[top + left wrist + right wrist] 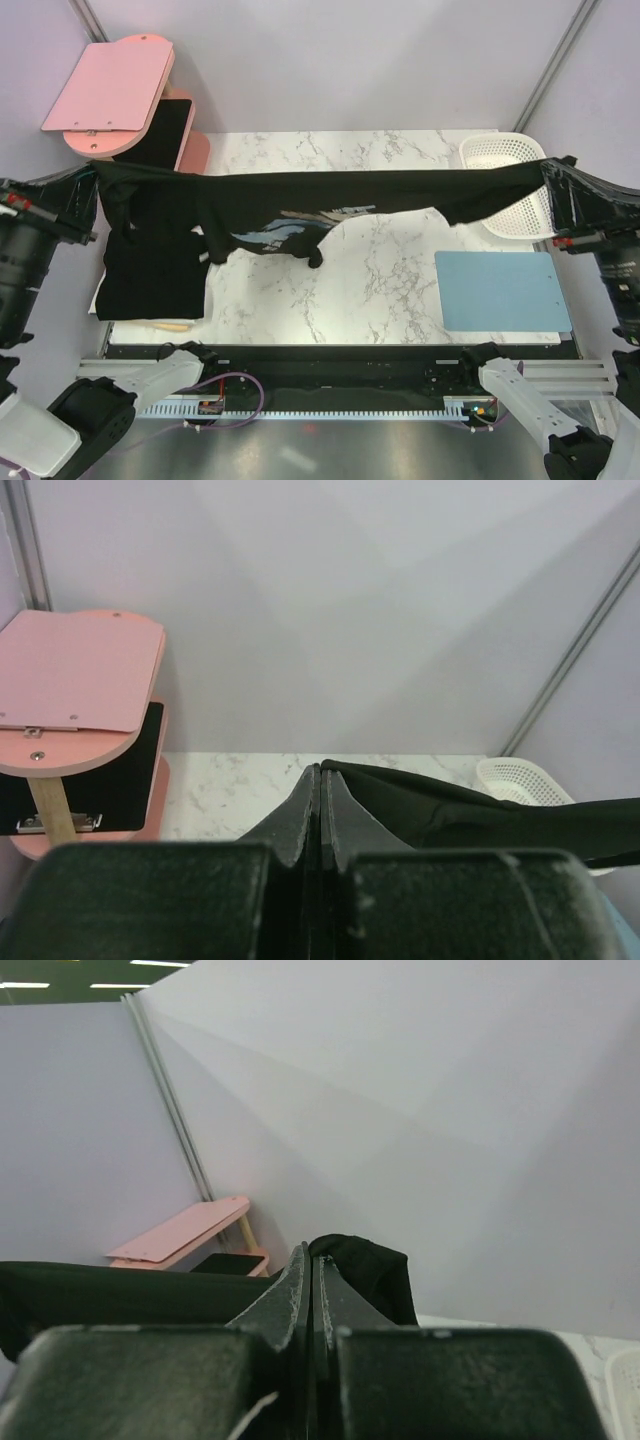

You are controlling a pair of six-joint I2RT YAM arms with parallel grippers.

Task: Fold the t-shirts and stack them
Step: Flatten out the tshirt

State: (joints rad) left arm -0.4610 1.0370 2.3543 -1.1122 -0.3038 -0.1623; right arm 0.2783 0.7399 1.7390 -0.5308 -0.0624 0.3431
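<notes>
A black t-shirt with a blue, white and tan chest print (300, 225) hangs stretched in the air across the table between both grippers. My left gripper (95, 172) is shut on its left end (420, 800) above the table's left side. My right gripper (548, 172) is shut on its right end (370, 1270) over the basket. A second black t-shirt (150, 270) lies folded on the table at the left, under the hanging one.
A white basket (500, 152) stands at the back right. A light blue mat (500, 290) lies at the right. A pink stand (110, 90) holding a black board (165, 130) is at the back left. A tan stick (170, 326) lies by the folded shirt.
</notes>
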